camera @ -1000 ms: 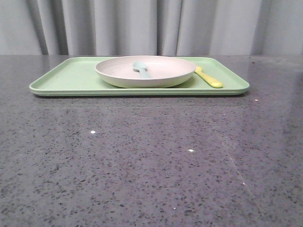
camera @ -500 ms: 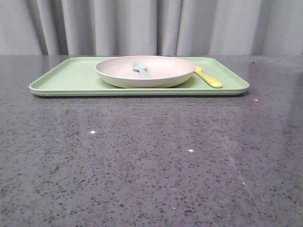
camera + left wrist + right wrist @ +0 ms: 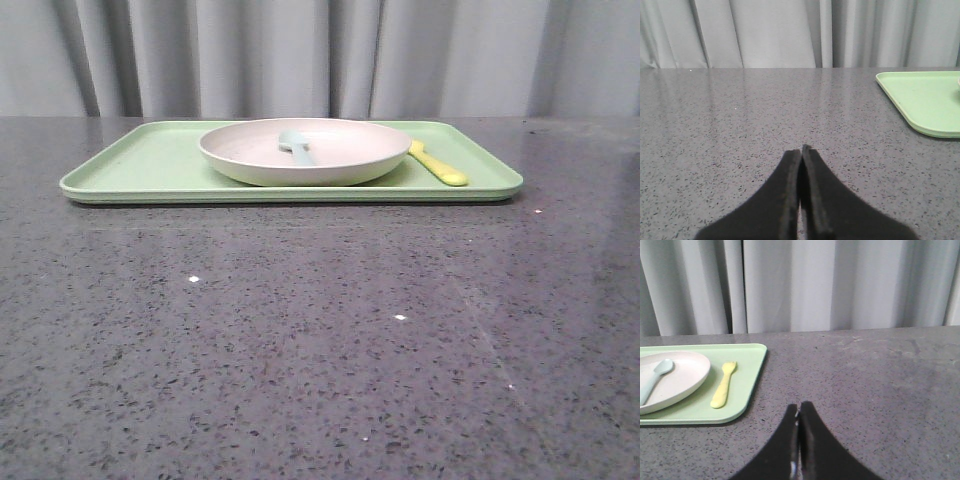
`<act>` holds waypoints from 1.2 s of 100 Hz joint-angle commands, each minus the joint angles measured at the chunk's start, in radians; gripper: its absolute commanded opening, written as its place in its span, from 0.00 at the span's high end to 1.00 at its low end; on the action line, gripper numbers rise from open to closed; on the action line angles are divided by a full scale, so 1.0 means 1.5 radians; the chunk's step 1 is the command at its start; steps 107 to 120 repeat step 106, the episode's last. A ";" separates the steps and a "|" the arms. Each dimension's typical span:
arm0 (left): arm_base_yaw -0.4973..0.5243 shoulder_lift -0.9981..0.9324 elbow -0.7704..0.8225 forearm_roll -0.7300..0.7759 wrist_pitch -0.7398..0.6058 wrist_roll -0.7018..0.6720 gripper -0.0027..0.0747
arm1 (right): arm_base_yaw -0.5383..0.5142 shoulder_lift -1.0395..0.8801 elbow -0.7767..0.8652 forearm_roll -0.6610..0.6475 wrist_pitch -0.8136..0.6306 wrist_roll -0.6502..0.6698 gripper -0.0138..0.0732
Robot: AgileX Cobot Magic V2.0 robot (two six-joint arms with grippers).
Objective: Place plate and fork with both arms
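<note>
On the flat pale-green rectangular tray [image 3: 140,165] a shallow cream round plate [image 3: 340,160] is sitting near the middle, with a light-blue plastic spoon [image 3: 296,146] lying inside it. The small yellow plastic fork [image 3: 723,384] is lying on the tray just beside the plate, on the robot's right, apart from its rim. So the plate and the fork are already lying together on the tray. This scene is fitting two stages: both things are waiting there to be carried elsewhere, or both were set down there and the arms are resting.

The black left gripper [image 3: 801,150] is hovering low over the grey speckled stone table [image 3: 320,340] with its fingers pressed together on nothing. The tray edge is lying well apart from it, toward the robot's right. The black right gripper [image 3: 799,407] is also closed and empty, and the fork is lying ahead of it toward the robot's left.

If a grasp is needed, I judge the thin fork needs a pinch across its handle, and the plate a hold at its rim.
</note>
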 commanded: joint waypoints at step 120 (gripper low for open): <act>-0.001 -0.021 0.009 -0.006 -0.058 0.000 0.99 | -0.015 -0.153 0.180 -0.006 -0.081 -0.004 0.92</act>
